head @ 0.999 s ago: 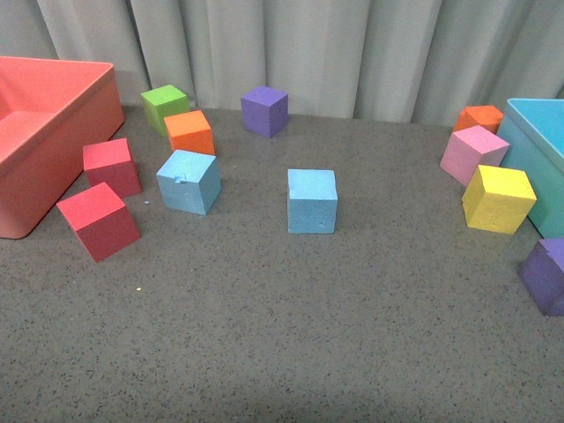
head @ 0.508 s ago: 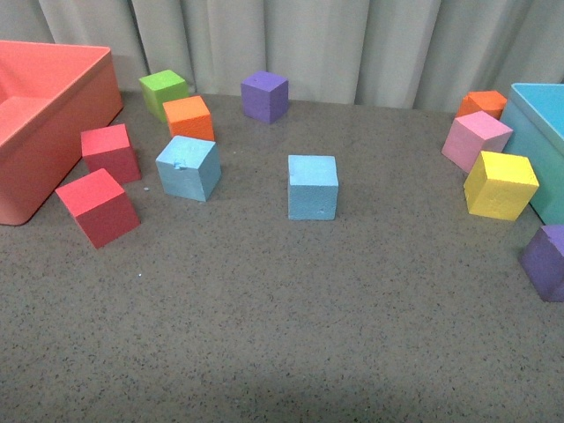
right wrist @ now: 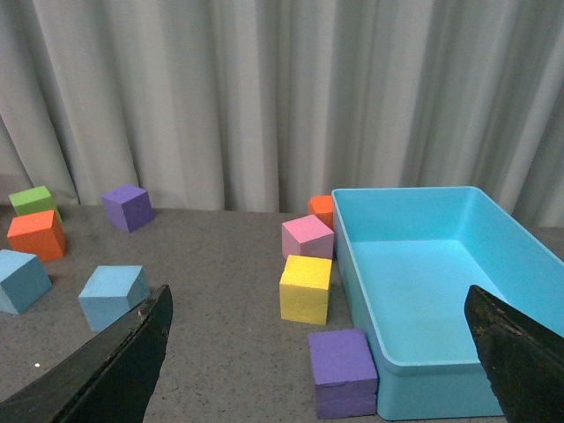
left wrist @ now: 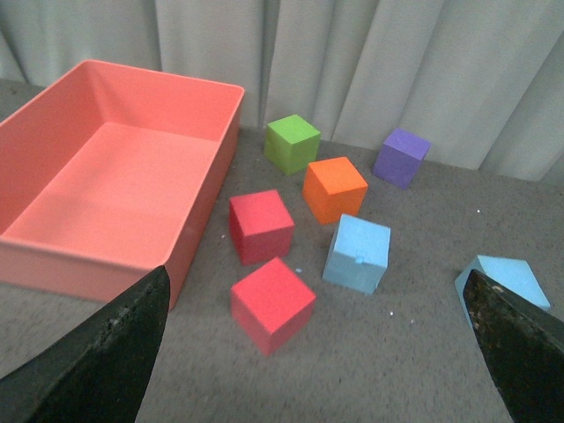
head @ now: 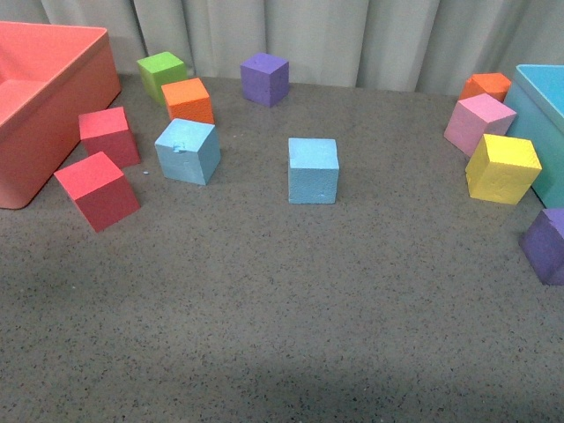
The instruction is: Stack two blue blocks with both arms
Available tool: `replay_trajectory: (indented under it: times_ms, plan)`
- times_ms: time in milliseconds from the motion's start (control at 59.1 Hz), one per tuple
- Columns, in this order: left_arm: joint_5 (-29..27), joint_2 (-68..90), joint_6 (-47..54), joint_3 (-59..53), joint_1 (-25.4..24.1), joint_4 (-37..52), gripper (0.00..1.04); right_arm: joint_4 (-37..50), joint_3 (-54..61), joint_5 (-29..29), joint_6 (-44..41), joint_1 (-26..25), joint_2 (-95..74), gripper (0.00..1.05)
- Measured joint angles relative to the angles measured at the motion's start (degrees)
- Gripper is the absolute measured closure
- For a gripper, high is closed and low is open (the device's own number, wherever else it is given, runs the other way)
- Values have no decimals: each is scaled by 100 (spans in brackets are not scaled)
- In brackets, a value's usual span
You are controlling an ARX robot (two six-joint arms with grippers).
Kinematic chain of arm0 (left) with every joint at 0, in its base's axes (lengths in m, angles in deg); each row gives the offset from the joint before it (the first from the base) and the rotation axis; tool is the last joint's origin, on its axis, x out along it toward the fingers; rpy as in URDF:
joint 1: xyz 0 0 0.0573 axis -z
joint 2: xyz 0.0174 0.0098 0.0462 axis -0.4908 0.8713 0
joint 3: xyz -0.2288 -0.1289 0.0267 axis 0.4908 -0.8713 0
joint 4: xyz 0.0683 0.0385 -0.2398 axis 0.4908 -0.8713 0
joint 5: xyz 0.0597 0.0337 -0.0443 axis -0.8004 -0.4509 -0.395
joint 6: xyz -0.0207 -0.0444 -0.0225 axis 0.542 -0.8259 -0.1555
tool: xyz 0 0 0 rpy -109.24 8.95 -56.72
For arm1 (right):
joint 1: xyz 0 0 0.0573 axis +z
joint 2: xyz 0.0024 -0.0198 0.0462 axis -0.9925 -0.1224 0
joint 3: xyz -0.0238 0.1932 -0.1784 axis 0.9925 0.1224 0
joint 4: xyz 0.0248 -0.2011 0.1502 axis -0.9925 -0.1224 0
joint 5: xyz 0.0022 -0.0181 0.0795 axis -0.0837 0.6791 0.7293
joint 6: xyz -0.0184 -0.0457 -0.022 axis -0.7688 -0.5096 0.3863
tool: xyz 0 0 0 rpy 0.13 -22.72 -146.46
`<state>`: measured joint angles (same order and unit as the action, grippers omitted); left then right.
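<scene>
Three oblique views; shared blue blocks point(head: 313, 170)

No text, label, brand, number or sign could be read in any of the three views.
</scene>
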<state>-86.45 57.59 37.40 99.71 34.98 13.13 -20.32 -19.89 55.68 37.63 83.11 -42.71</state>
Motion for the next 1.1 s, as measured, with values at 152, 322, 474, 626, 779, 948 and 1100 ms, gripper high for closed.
replay_trajectory:
  times_ms: [152,322,474,626,779,948,1100]
  plan:
    - [144,2658,420,1733,225,-31,7,0,0,2,0,0,0,10]
    - [608,4227,518,3484,400,-1134,7,0,0,2,0,0,0,10]
    - [540,4933,546,4465,553,-1786,7,0,0,2,0,0,0,10]
    - [424,5652,710,5274,660,-2319,7,0,0,2,0,0,0,10]
    - [358,6028,708,5681,673,-2704,7,0,0,2,0,0,0,10]
    - [415,6387,682,6035,664,-3086,7,0,0,2,0,0,0,10]
    - [323,6605,682,6210,664,-3115,7,0,0,2,0,0,0,10]
